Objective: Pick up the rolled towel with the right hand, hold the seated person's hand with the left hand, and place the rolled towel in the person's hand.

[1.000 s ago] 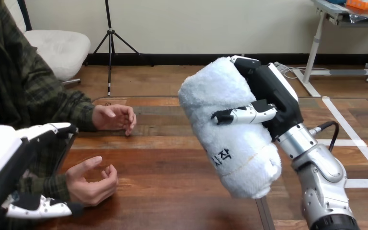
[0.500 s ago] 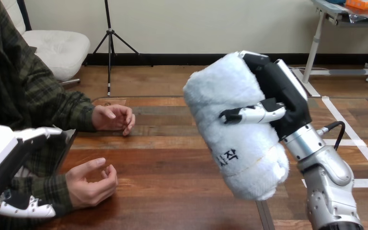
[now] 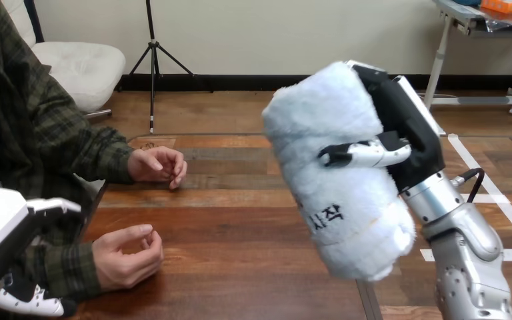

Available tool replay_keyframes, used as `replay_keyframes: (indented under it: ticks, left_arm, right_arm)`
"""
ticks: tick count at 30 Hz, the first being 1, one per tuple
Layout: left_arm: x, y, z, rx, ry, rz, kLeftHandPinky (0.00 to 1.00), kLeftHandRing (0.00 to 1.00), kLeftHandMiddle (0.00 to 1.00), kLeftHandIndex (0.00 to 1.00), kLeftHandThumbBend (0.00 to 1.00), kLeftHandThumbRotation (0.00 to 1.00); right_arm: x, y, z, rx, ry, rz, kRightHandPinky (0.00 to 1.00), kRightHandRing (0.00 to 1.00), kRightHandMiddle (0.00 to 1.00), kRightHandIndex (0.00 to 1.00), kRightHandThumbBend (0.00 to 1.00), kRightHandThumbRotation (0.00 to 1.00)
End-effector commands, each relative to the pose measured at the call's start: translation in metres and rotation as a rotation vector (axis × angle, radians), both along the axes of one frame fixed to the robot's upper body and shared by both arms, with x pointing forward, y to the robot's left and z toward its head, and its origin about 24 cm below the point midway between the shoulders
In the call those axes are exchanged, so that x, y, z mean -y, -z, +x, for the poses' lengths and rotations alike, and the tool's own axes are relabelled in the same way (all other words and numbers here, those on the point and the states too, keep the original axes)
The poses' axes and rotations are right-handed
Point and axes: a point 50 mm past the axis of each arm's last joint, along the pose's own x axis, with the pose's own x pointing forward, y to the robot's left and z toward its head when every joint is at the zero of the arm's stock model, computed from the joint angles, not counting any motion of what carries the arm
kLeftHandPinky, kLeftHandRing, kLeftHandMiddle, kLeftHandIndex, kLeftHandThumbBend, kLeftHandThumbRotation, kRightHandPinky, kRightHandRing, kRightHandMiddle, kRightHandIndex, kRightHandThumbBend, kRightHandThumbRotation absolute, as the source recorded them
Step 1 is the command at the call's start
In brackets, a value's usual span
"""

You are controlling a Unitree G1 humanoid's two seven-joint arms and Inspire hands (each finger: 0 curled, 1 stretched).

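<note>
The white rolled towel [image 3: 340, 173] hangs tilted in the air over the table's right half, with dark print on its lower part. My right hand [image 3: 400, 133] is shut on it, thumb across its front and fingers behind it. My left hand [image 3: 3, 230] is at the lower left corner, open, with straight fingers above the person's checked sleeve and the thumb [image 3: 27, 303] below it, well back from the wrist. The person's nearer hand [image 3: 128, 257] rests palm up and loosely curled on the table. The person's farther hand [image 3: 158, 165] lies on the table behind it.
The wooden table [image 3: 240, 227] stretches bare between the person's hands and the towel. The person's sleeved forearms come in from the left side.
My right hand has carried the towel a little up and to the right. My left hand has drawn back toward the lower left corner, away from the person's nearer hand.
</note>
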Motion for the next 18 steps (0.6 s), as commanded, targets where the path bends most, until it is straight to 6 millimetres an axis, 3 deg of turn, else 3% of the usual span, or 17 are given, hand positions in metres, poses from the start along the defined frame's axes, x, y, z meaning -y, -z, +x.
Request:
replay_keyframes:
  ticks: [1,18]
  left_arm:
    - [0.0,-0.009,0.015,0.049,0.034,0.028,0.6,0.67,0.71,0.73,1.0,0.18]
    - [-0.006,0.012,0.026,-0.019,0.014,0.016,0.58,0.65,0.7,0.71,1.0,0.13]
  right_arm:
    - [0.006,-0.036,-0.003,0.126,-0.002,0.029,0.07,0.12,0.19,0.22,0.73,0.0]
    - [0.011,-0.054,-0.023,0.14,0.025,0.046,0.08,0.13,0.2,0.22,0.71,0.0]
